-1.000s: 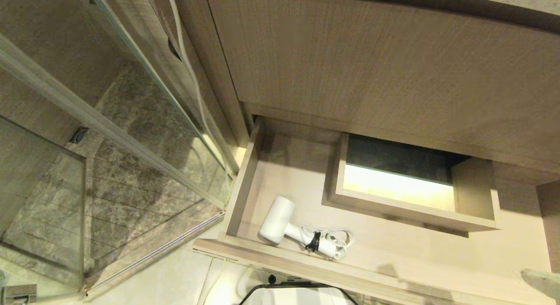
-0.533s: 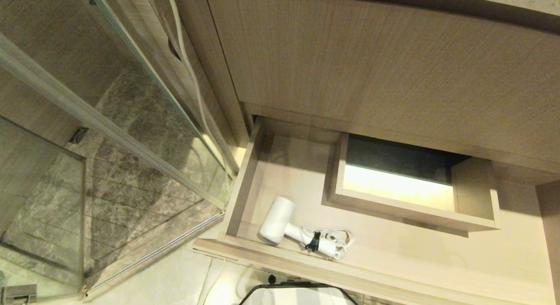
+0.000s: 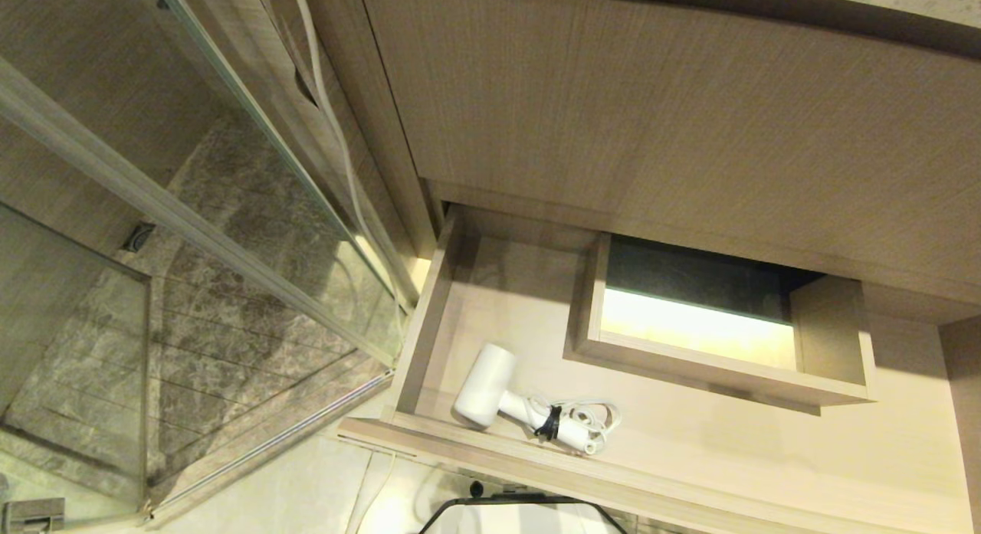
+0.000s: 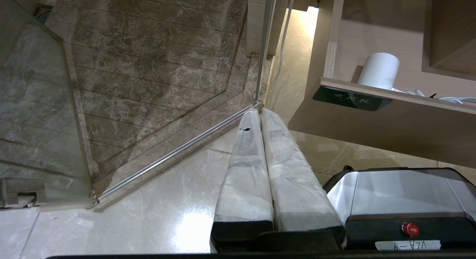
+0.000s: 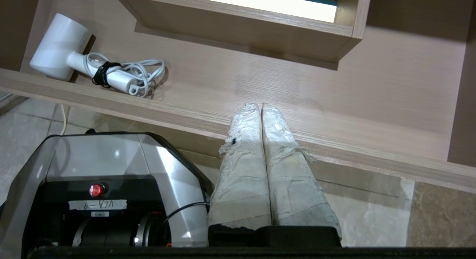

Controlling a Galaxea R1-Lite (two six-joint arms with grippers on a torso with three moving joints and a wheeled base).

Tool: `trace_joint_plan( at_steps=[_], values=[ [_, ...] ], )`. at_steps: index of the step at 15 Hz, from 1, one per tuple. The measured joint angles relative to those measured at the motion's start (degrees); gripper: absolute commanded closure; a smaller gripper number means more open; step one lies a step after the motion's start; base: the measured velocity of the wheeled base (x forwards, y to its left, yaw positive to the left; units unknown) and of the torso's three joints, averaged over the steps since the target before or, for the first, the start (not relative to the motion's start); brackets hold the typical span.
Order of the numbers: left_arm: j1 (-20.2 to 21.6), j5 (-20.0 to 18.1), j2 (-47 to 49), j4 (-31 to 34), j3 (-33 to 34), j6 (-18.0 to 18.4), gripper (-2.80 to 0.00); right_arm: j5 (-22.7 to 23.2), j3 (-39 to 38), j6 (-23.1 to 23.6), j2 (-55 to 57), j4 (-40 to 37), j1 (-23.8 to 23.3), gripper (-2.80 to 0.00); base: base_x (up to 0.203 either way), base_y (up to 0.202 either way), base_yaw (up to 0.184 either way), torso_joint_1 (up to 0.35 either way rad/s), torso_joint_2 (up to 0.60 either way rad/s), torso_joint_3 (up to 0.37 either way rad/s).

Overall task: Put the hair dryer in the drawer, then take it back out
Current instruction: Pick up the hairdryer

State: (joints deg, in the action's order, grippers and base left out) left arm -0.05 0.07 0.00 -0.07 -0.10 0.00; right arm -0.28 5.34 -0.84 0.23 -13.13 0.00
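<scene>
- Claws: right claw (image 5: 261,107) and left claw (image 4: 259,113) both closed, empty, hanging short of the drawer (image 3: 536,465).
- Hair dryer (image 3: 490,392) lies in the drawer's front-left corner.
- Judged light, rigid, smooth; grip the handle (image 5: 111,76), beside the loose cord (image 5: 147,71).

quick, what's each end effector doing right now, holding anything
Left end effector: closed, empty, above the floor beside the drawer.
Right end effector: closed, empty, at the drawer's front edge, away from the hair dryer.
</scene>
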Motion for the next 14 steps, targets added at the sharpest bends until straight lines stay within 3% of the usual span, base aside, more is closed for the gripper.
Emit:
trace_joint_plan(
  at_steps=[14],
  values=[
    [-0.1,0.0,0.0,0.0,0.0,0.0,0.0,0.2,-0.1,0.1,-0.4,0.0,0.0,0.0,0.0,0.0,0.0,0.0,0.0,0.0]
  ],
)
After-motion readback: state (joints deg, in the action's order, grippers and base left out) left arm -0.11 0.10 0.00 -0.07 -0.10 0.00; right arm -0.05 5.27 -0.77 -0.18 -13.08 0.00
